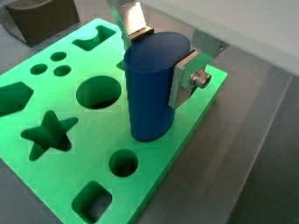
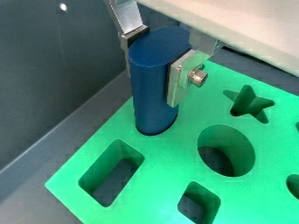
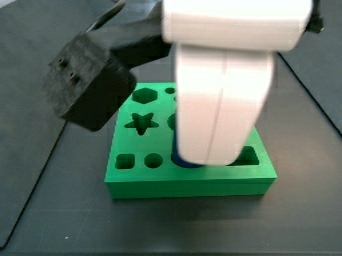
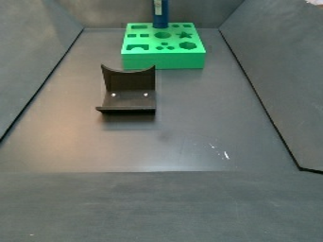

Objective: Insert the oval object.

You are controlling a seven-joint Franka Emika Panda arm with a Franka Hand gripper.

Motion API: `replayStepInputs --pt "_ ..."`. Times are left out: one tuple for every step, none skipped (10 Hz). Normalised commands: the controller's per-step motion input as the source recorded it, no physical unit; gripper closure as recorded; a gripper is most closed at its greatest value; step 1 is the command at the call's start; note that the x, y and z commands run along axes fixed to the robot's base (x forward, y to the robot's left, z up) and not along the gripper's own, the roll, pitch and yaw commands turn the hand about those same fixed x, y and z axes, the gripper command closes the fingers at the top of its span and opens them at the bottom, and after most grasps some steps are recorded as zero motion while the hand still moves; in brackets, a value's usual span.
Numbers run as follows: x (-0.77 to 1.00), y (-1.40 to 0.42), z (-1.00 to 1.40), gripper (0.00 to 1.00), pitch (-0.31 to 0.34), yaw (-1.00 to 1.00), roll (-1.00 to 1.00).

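The oval object point(image 1: 149, 92) is a tall blue peg standing upright over the green board point(image 1: 52, 179), near the board's edge. It shows in both wrist views point(image 2: 152, 87). My gripper point(image 1: 162, 59) is shut on its upper part, a silver finger point(image 1: 186, 80) pressed on each side, as the wrist view point(image 2: 158, 57) also shows. The peg's lower end meets the board; I cannot tell whether it sits in a hole. In a side view point(image 3: 187, 160) only a sliver of blue shows under the white arm. In a side view point(image 4: 161, 13) the peg stands at the board's far edge.
The board point(image 4: 164, 43) has several shaped holes: a star point(image 1: 47, 136), a large round one point(image 1: 98, 91), rectangles point(image 2: 111, 172). A dark grey block point(image 1: 33, 21) lies beyond the board. The fixture point(image 4: 127, 90) stands on the dark floor in front of the board.
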Motion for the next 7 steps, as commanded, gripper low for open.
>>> replayStepInputs --pt "-0.27 0.00 -0.31 1.00 -0.241 0.00 0.04" --pt "-0.08 0.00 -0.28 1.00 -0.133 0.00 0.02" --pt "0.00 0.00 -0.38 1.00 -0.096 0.00 0.04" --pt "0.03 0.00 -0.42 1.00 -0.049 0.00 0.01" --pt "0.18 0.00 -0.41 1.00 0.000 0.00 0.00" --pt "0.05 0.00 -0.19 1.00 -0.010 -0.01 -0.10" --pt "0.00 0.00 0.00 1.00 0.000 0.00 0.00"
